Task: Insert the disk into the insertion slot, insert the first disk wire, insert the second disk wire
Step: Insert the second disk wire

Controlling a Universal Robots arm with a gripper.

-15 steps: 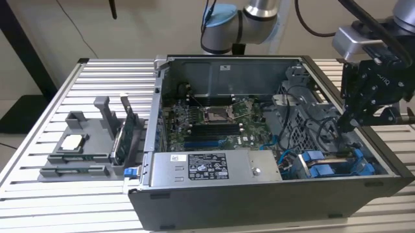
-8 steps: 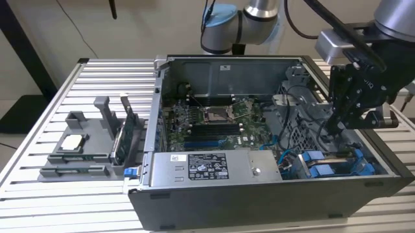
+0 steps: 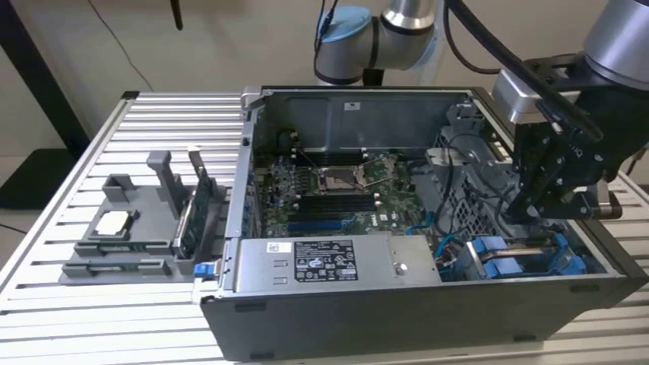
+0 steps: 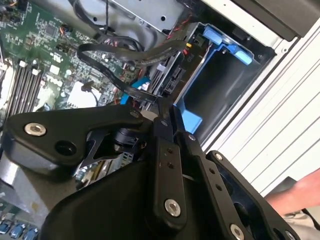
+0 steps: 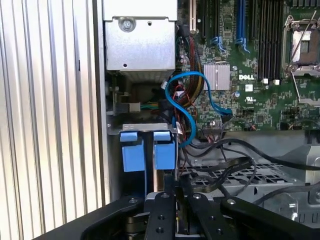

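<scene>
Cannot see the whole disk (image 4: 169,75) inside the computer case (image 3: 335,319), screened by the black body of the hand (image 4: 161,114). Loses a person's arm (image 4: 300,194) to the picture edge outside the case. Cannot trace single black cables (image 4: 115,50) in the tangle by the case's insertion slot (image 4: 225,75).

one computer case (image 3: 406,319), one motherboard (image 3: 390,199), one power-supply box (image 3: 324,262), several blue tabs (image 5: 132,152).

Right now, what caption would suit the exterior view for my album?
Robot gripper hangs inside an open computer case, near its blue drive bay.
</scene>
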